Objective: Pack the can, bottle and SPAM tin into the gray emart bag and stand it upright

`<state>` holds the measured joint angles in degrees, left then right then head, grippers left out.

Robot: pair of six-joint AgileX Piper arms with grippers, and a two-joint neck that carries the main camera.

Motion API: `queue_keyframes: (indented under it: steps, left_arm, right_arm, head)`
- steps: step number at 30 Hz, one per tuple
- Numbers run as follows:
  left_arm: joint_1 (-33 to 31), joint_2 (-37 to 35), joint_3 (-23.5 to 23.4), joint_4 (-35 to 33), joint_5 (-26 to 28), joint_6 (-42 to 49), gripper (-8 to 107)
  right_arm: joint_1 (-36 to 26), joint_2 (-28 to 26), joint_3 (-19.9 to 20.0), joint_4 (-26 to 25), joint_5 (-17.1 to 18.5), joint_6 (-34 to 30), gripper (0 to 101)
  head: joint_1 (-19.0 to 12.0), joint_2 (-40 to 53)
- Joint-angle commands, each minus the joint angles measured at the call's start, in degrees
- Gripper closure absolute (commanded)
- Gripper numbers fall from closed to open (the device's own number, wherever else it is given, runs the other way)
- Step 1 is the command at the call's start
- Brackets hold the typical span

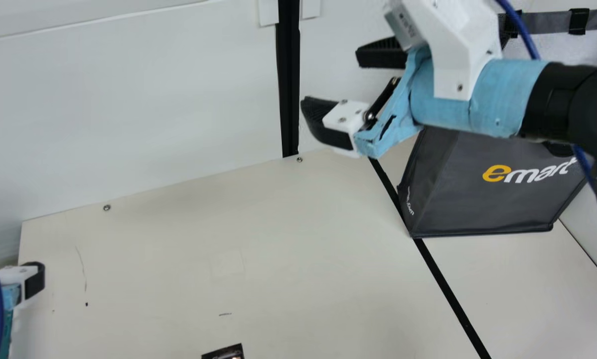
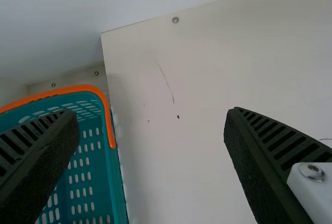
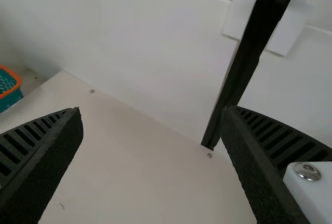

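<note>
The gray emart bag [image 1: 478, 214] stands on its base at three o'clock on the table [image 1: 204, 249], its near-left bottom corner on the black strip [image 1: 448, 294]; that upright stance leaves its mouth up, the silvery lining [image 1: 567, 50] facing whatever gets lowered in. I cannot tell what it holds, so whether packing is done stays open. The right tool [image 3: 151, 112] is spread wide with nothing between its fingers, held high at one o'clock, presumably so the arm clears the bag's rim (sensible, as a knock could tip soft walls). The left tool [image 2: 151, 114], also wide and empty, is at eight o'clock by the teal basket [image 2: 120, 187], probably there to keep off the bag's side. A dark printed item [image 1: 226, 352] lies at six o'clock, too cut off to identify.
</note>
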<state>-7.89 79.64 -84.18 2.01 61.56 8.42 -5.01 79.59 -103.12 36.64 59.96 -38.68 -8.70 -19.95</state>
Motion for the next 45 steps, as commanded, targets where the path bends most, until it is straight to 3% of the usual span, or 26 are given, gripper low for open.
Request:
queue_keyframes:
  steps: [1, 20, 45]
  left_arm:
    - [0.0, 0.0, 0.0, 0.0, 0.0, 0.0, 9]
    - [0.0, 0.0, 0.0, 0.0, 0.0, 0.0, 9]
    - [0.0, 0.0, 0.0, 0.0, 0.0, 0.0, 9]
  right_arm:
    - [0.4, -0.8, 4.4, 0.4, -1.1, 0.3, 6]
    - [3.3, -6.6, 23.3, 3.9, -7.7, -1.0, 6]
    - [3.3, -6.7, 23.4, 4.1, -8.1, -0.9, 6]
  head:
    - [-1.3, 0.0]
    - [-1.3, 0.0]
    - [-1.3, 0.0]
